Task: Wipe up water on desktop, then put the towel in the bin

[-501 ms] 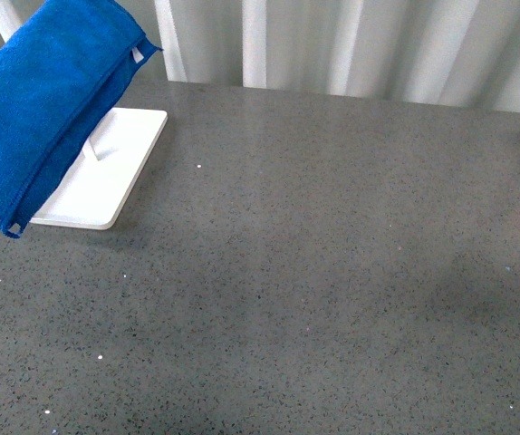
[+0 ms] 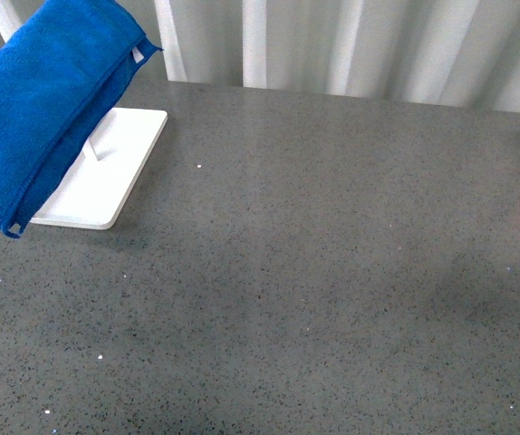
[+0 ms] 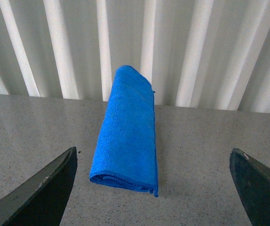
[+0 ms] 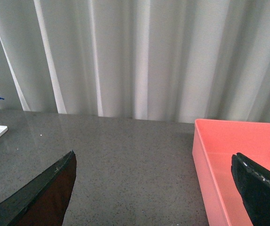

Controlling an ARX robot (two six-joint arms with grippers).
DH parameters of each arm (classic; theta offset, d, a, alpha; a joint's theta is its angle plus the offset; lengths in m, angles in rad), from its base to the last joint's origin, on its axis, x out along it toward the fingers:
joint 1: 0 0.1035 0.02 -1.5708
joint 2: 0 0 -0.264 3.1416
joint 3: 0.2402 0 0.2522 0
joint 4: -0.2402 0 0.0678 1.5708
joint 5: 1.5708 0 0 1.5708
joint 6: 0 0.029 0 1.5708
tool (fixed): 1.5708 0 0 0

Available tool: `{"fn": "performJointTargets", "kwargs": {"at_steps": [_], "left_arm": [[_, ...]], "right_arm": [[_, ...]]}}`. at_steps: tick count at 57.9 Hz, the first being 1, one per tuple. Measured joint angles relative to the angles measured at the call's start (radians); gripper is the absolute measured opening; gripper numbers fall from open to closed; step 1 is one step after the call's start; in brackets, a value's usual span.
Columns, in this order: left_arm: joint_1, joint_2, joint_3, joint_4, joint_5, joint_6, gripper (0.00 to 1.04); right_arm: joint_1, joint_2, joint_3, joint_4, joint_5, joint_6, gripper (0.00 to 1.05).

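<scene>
Front view gives me the towel (image 2: 47, 100) at the far left, tilted over the white tray (image 2: 120, 163); it seems propped on a thin support, though I can't make out what carries it. Across the rest of the desktop (image 2: 332, 272) I can't pick out any water. My left gripper (image 3: 153, 150) is spread wide and grasps nothing, with the towel lying beyond it. My right gripper (image 4: 153, 154) is likewise released, and the pink bin (image 4: 210, 179) sits near its right finger.

Left pincer (image 3: 153, 157) and right pincer (image 4: 154, 157) — both spread wide.
</scene>
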State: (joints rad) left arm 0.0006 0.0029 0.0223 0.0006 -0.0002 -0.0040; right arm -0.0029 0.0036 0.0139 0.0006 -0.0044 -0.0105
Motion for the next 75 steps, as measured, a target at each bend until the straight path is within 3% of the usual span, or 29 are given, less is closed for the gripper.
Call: {"fn": "performJointTargets", "kwargs": {"at_steps": [26, 28, 33, 36, 40, 47, 51, 56, 59, 66, 75], "left_arm": [[0.0, 0.0, 0.0, 0.0, 0.0, 0.0, 0.98], [0.021, 0.021, 0.011, -0.039, 0.062, -0.035, 0.98], [0.147, 0.164, 0.103, -0.258, 0.356, -0.278, 0.98], [0.178, 0.213, 0.128, -0.267, 0.393, -0.367, 0.98], [0.176, 0.294, 0.174, -0.182, 0.378, -0.388, 0.98], [0.128, 0.651, 0.359, 0.119, 0.32, -0.301, 0.98], [0.106, 0.822, 0.47, 0.166, 0.31, -0.248, 0.98], [0.069, 1.043, 0.636, 0.14, 0.268, -0.185, 0.98], [0.038, 1.199, 0.774, 0.067, 0.28, -0.135, 0.98], [-0.019, 1.505, 1.086, -0.113, 0.21, -0.046, 0.98], [-0.05, 1.752, 1.386, -0.275, 0.172, -0.042, 0.98]], "right_arm": [[0.0, 0.0, 0.0, 0.0, 0.0, 0.0, 0.98], [0.0, 0.0, 0.0, 0.0, 0.0, 0.0, 0.98], [0.0, 0.0, 0.0, 0.0, -0.003, 0.0, 0.98], [0.001, 0.0, 0.0, 0.0, 0.0, 0.0, 0.98], [0.001, 0.0, 0.0, 0.0, 0.0, 0.0, 0.98], [0.001, 0.0, 0.0, 0.0, -0.002, 0.0, 0.98], [0.001, 0.0, 0.0, 0.0, -0.001, 0.0, 0.98], [0.001, 0.0, 0.0, 0.0, 0.0, 0.0, 0.98], [0.001, 0.0, 0.0, 0.0, 0.0, 0.0, 0.98], [0.001, 0.0, 0.0, 0.0, -0.001, 0.0, 0.98], [0.001, 0.0, 0.0, 0.0, 0.0, 0.0, 0.98]]}}
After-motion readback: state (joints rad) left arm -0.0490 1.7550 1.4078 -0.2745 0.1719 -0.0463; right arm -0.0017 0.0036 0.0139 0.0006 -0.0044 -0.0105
